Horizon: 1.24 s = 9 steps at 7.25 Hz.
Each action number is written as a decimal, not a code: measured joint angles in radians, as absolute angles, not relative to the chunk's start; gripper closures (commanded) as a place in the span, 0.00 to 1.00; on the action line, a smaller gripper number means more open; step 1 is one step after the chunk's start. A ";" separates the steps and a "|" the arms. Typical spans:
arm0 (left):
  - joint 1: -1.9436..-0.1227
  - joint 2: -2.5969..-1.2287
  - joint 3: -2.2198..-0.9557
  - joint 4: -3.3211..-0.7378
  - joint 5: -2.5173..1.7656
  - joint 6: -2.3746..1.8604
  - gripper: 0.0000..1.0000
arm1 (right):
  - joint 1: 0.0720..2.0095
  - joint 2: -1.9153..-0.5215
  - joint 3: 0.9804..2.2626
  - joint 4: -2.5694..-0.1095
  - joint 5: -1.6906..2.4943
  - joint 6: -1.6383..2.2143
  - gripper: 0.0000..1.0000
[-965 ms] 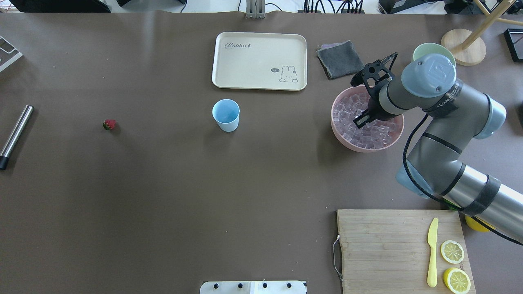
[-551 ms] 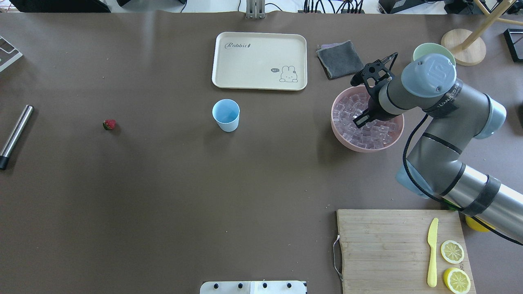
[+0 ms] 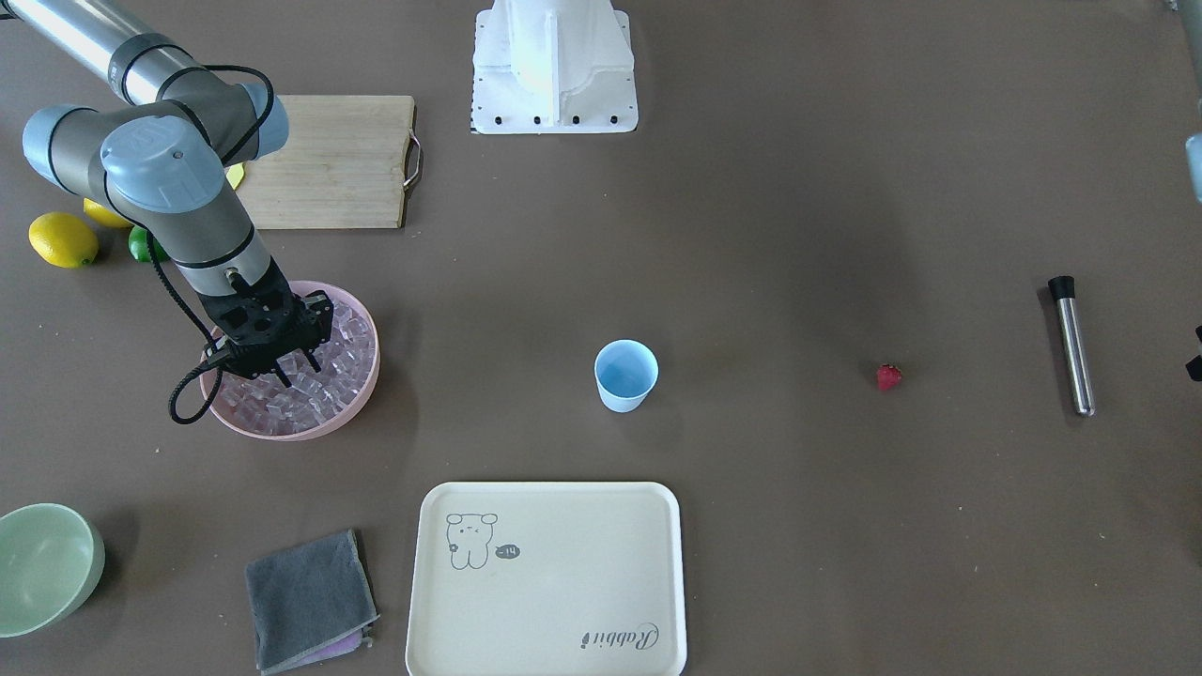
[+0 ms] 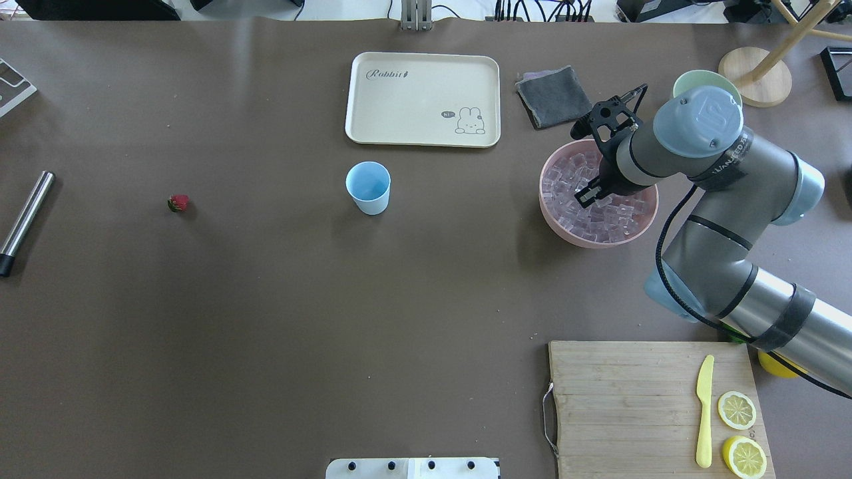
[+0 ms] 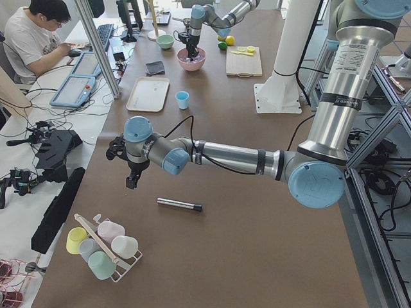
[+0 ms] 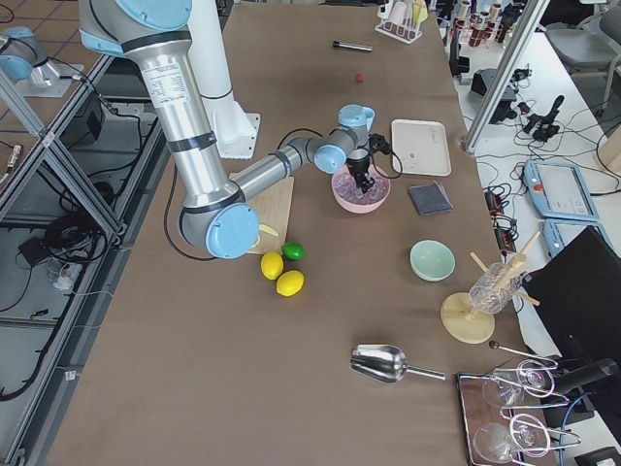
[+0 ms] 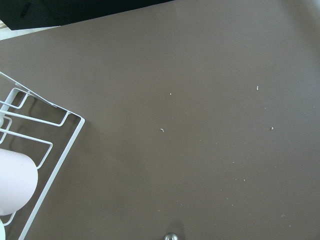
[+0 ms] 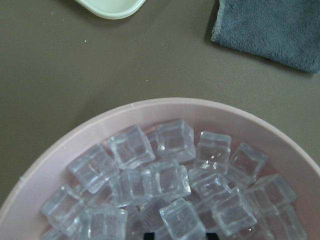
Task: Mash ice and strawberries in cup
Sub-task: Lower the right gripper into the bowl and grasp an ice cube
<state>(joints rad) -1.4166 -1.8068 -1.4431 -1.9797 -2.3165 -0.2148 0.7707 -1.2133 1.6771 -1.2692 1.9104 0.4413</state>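
The light-blue cup (image 4: 367, 186) stands upright and empty at mid-table. Far to its left in the overhead view lies the strawberry (image 4: 178, 203), alone on the brown table. The ice (image 4: 599, 219) fills a pink bowl (image 4: 552, 223) on the right. My right gripper (image 4: 586, 195) points down into that bowl. In the right wrist view its black fingertips (image 8: 150, 235) flank one ice cube (image 8: 182, 220) on top of the pile, partly open and not gripping it. My left gripper (image 5: 131, 178) hangs over the table's far left end, and it is wide open.
A metal muddler (image 4: 25, 219) lies at the left edge, beyond the strawberry. A cream tray (image 4: 423, 98) and a grey cloth (image 4: 552, 96) lie behind the cup and bowl. There is a green bowl (image 3: 47, 563) near the pink one. A cutting board (image 4: 632, 406) holds a yellow knife and lemon halves.
The right arm and its gripper have hardly moved in the overhead view, still over the pink bowl. Nothing else has moved.
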 measured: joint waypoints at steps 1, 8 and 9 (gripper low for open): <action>-1.416 -1.804 -1.444 -1.984 -2.317 -0.215 0.03 | 0.775 -1.212 1.678 -1.271 1.910 0.438 0.29; -1.416 -1.788 -1.448 -2.002 -2.316 -0.216 0.03 | 0.774 -1.174 1.648 -1.273 1.894 0.444 0.36; -1.416 -1.788 -1.449 -2.002 -2.316 -0.216 0.03 | 0.772 -1.174 1.647 -1.272 1.889 0.445 0.42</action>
<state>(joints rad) -1.4159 -1.7880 -1.4493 -2.0022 -2.3163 -0.2163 0.7717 -1.1737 1.6468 -1.2721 1.8892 0.4449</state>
